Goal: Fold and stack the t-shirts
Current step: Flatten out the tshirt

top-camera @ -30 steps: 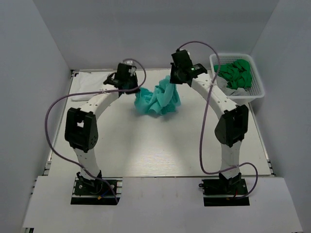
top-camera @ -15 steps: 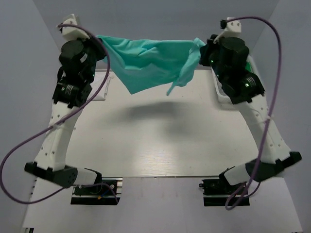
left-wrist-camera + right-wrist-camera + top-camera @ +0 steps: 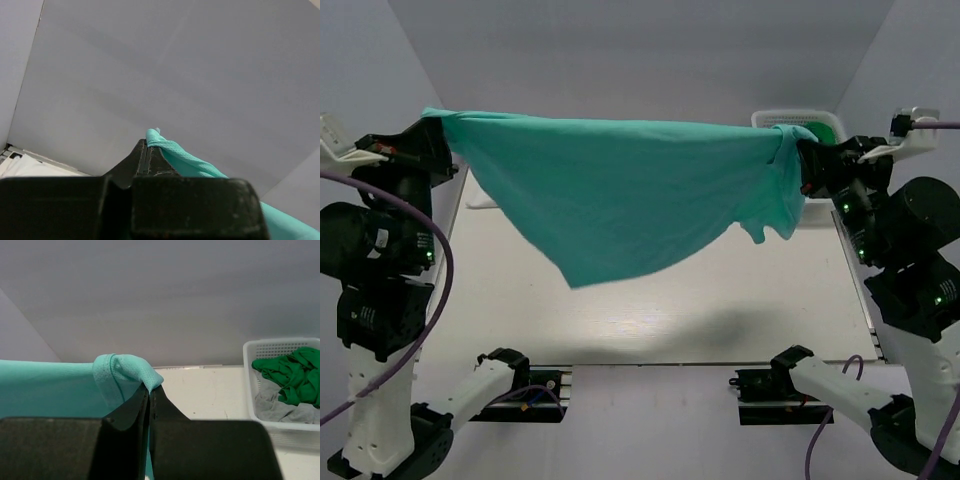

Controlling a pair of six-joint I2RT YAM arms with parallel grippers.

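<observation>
A light teal t-shirt (image 3: 620, 190) hangs spread wide in the air, stretched between both raised arms high above the table. My left gripper (image 3: 432, 125) is shut on its left top corner, and the cloth (image 3: 172, 149) sticks out past the closed tips (image 3: 148, 145). My right gripper (image 3: 803, 158) is shut on the right top edge, where a bunched fold (image 3: 120, 372) sits over the tips (image 3: 150, 388). A green t-shirt (image 3: 290, 372) and a grey-white one (image 3: 280, 407) lie in the basket. The hanging shirt's lower point droops at the centre left.
The white mesh basket (image 3: 775, 118) stands at the back right, mostly hidden behind the shirt; its rim (image 3: 250, 347) shows in the right wrist view. A white folded cloth (image 3: 30, 167) lies at the back left of the table (image 3: 720, 300).
Both arms have risen and swung outward. The teal shirt went from a crumpled heap on the table to a sheet stretched wide in the air between them.
</observation>
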